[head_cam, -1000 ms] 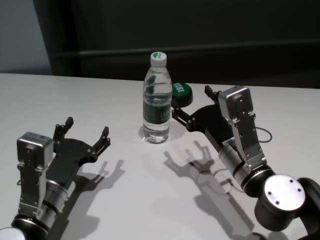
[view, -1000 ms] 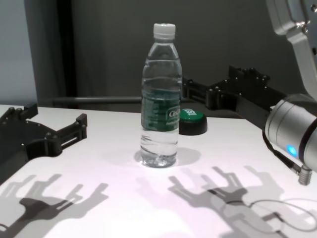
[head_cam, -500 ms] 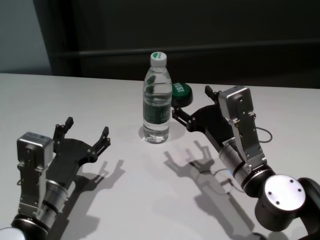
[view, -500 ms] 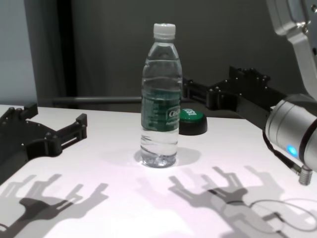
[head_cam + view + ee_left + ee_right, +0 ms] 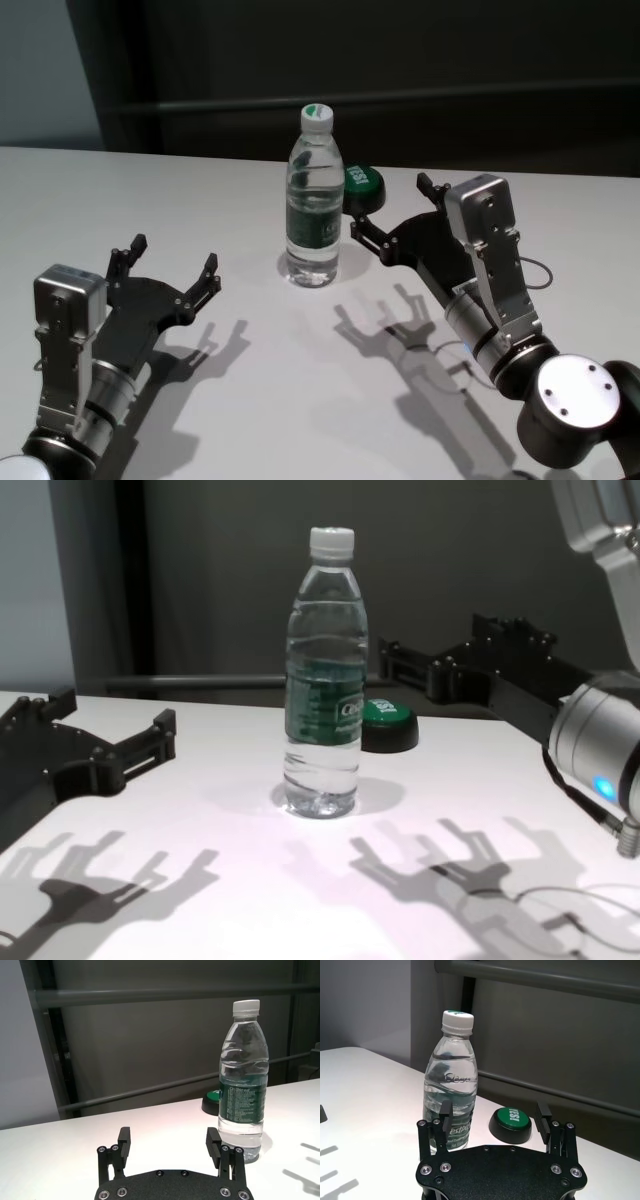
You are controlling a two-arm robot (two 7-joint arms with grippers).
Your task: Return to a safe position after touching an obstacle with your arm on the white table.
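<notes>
The right pincer [image 5: 392,212] has drawn back to the right, away from the bottle [image 5: 315,198]; it hovers above the white bench [image 5: 200,200] with fingers spread, grasping nothing. The bottle stands upright just off its left fingertip, apart from it. The right wrist view shows a green-topped button [image 5: 510,1124] beyond the pincer. The left pincer [image 5: 168,267], also released, hangs well apart from the bottle.

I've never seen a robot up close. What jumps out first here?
A tall clear water bottle with a white cap stands upright in the middle of the white table. Two black, open grippers flank it without touching: the right gripper close beside it, the left gripper nearer the robot. A green button sits just behind the bottle.
</notes>
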